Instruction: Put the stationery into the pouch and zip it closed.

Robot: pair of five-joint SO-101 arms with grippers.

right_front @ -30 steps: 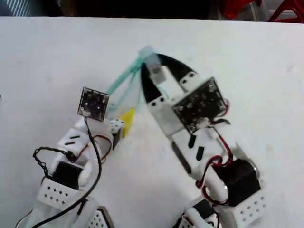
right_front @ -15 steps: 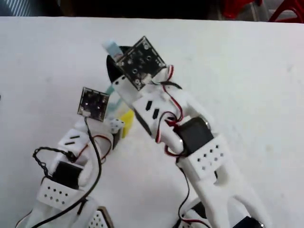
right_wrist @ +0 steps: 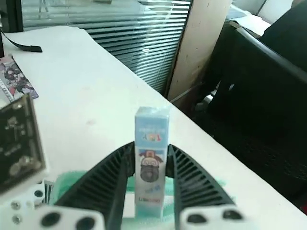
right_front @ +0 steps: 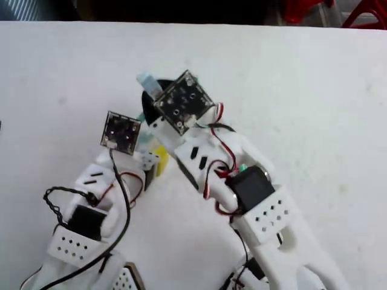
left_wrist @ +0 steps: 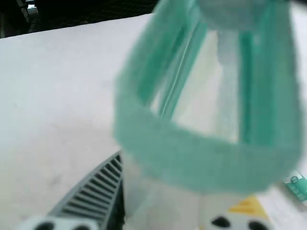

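Stationery seen from the high view is one pale blue eraser (right_front: 146, 79), lying toward 11 o'clock from the middle of the white table (right_front: 314, 90). The right gripper (right_front: 150, 90) clasps it, with the right arm (right_front: 254, 199) stretching in from 5 o'clock. A sliver of the green pouch (right_front: 141, 118) shows just at 7 o'clock of the eraser, between that gripper and the left arm's camera board (right_front: 123, 130). The left arm (right_front: 91, 199) comes up from 7 o'clock. A yellow piece (right_front: 161, 152) lies at 4 o'clock of the board, right by the pouch.

From the left wrist view, the pouch's teal rim forms an open loop close to the camera, its clear wall running down against the ribbed grey jaw of the left gripper (left_wrist: 139, 206). Whether that gripper grips the pouch I cannot tell. The yellow piece shows beside the pouch wall.

From the right wrist view, the eraser stands upright, pinched narrowly between the two black jaws of the right gripper, its upper half above them. Green pouch fabric lies under the jaws on both sides. The left arm's camera board stands near.
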